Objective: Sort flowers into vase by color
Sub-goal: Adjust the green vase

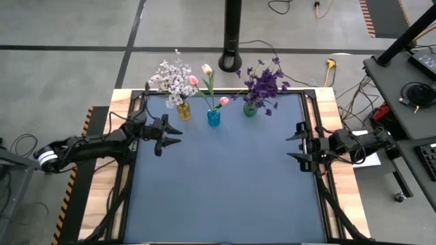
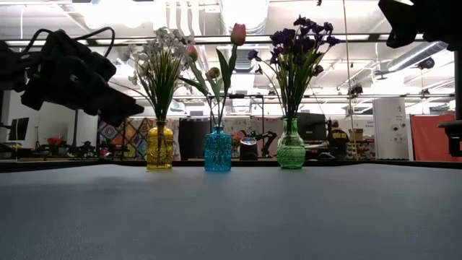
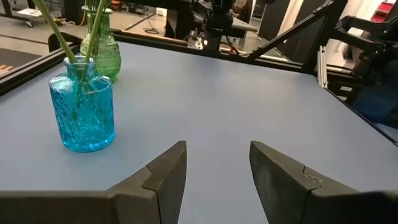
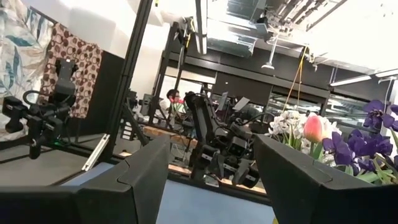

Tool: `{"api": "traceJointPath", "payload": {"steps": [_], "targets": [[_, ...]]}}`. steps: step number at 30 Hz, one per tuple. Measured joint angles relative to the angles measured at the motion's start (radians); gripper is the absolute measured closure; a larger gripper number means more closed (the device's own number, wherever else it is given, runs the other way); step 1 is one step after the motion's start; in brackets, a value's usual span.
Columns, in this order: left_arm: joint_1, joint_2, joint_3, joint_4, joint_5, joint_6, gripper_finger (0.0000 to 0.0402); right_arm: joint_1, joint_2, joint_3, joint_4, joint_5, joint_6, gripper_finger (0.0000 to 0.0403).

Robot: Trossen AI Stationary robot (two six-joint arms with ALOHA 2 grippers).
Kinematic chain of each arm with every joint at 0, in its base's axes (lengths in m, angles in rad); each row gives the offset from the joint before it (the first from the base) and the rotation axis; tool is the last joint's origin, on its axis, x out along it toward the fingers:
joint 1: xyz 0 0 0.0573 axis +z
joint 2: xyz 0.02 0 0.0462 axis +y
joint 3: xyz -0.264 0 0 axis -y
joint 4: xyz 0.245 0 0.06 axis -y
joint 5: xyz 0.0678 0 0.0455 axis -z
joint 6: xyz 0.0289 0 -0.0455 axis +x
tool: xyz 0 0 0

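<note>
Flowers (image 1: 212,82) upright in three vases at my tabletop's (image 1: 225,184) far edge; left hand (image 1: 170,135) nearer, both hands spread, empty.

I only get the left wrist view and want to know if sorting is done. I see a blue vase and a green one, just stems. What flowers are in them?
Observer: The blue vase holds pink tulips.
Operator: And the green one?
Observer: The green vase holds dark purple blooms.
Operator: Any more vases?
Observer: A yellow vase with white sprigs stands beside the blue one.
</note>
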Motion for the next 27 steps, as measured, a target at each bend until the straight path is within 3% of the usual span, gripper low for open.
{"api": "traceJointPath", "payload": {"steps": [27], "targets": [[0.000,0.095,0.098,0.001,-0.001,0.000,0.0242,0.000,0.000,0.000,-0.001,0.000,0.000,0.0177]]}}
